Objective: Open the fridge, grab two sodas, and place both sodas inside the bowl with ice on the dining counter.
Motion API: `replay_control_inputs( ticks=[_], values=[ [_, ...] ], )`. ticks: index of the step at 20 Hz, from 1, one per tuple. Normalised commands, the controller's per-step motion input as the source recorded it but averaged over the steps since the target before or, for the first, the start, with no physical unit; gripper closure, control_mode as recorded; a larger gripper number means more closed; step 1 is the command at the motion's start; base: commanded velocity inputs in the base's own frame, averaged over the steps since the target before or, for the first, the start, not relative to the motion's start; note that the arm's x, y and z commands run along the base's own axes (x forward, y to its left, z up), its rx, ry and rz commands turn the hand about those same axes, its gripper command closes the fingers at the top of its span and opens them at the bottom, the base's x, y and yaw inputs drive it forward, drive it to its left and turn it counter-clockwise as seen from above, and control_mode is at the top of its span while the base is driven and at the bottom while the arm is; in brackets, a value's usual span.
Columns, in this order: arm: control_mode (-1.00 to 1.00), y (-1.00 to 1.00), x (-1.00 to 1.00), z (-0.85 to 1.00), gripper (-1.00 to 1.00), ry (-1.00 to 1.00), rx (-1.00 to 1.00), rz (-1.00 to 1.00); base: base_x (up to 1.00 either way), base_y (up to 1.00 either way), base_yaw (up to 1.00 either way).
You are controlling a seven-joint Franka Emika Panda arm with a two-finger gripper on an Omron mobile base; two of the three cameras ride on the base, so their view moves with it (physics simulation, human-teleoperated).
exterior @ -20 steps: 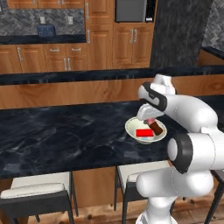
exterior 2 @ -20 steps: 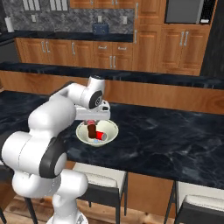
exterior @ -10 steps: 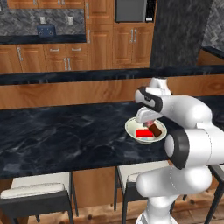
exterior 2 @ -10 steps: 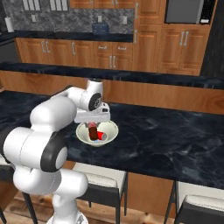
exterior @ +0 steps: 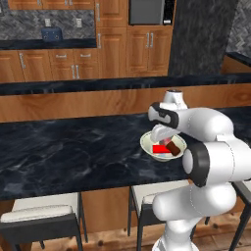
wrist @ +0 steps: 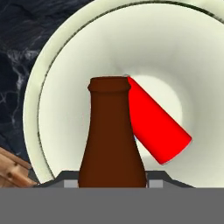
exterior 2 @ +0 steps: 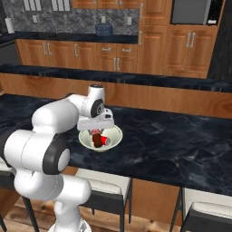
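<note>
Gripper closed on brown bottle, held over cream bowl; red can lying in bowl, touching bottle; bowl resting on black marble surface, above white stools

Two sodas sit in one cream bowl: one red can and one dark-brown cola bottle. One black marble dining counter carries them. Three white-cushioned stools stand below it. One microwave hangs above the wooden cabinets.
</note>
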Motion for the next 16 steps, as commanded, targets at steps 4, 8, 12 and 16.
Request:
replay_control_inputs(
  ticks=[4, 8, 12, 16],
  values=[
    [-1.0, 0.02, 0.02, -0.09, 1.0, 0.0, -0.04, 0.0, 0.0, 0.0, 0.0],
    [-1.0, 0.0, 0.05, 0.0, 1.0, 0.0, -0.03, 0.0, 0.0, 0.0, 0.0],
    [-1.0, 0.0, 0.07, 0.0, 1.0, 0.0, -0.02, 0.0, 0.0, 0.0, 0.0],
    [-1.0, 0.0, 0.05, 0.0, 1.0, 0.0, -0.02, 0.0, 0.0, 0.0, 0.0]
  ],
)
